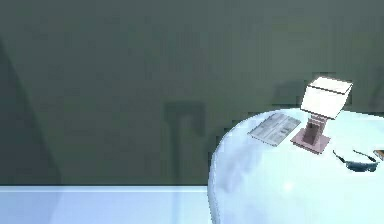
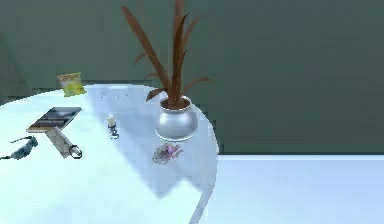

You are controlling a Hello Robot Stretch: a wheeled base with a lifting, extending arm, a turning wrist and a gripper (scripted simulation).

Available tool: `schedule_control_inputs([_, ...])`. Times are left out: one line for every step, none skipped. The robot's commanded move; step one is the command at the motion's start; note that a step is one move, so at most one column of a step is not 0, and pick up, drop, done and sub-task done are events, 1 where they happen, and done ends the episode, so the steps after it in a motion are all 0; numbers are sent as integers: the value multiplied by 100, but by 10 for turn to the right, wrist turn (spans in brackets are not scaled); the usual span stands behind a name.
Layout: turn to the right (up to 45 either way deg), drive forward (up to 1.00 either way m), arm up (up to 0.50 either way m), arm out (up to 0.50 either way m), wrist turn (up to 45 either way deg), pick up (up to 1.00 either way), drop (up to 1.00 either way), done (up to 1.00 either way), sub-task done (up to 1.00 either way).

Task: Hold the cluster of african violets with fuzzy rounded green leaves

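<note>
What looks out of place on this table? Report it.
Nothing stands out. The lamp and the silver plant pot stand upright on the white table, the book lies flat, and no spill shows.

Lamp (image 1: 322, 105), sunglasses (image 1: 355, 158) on white tbl (image 1: 260, 180); book (image 2: 55, 118), yellow packet (image 2: 70, 84).

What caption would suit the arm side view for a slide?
Round white table with a silver pot of tall reddish leaves and a book.
</note>
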Motion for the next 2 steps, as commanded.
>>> schedule_control_inputs([0,0,50,0,0,0,0,0,0])
schedule_control_inputs([0,0,38,0,0,0,0,0,0])
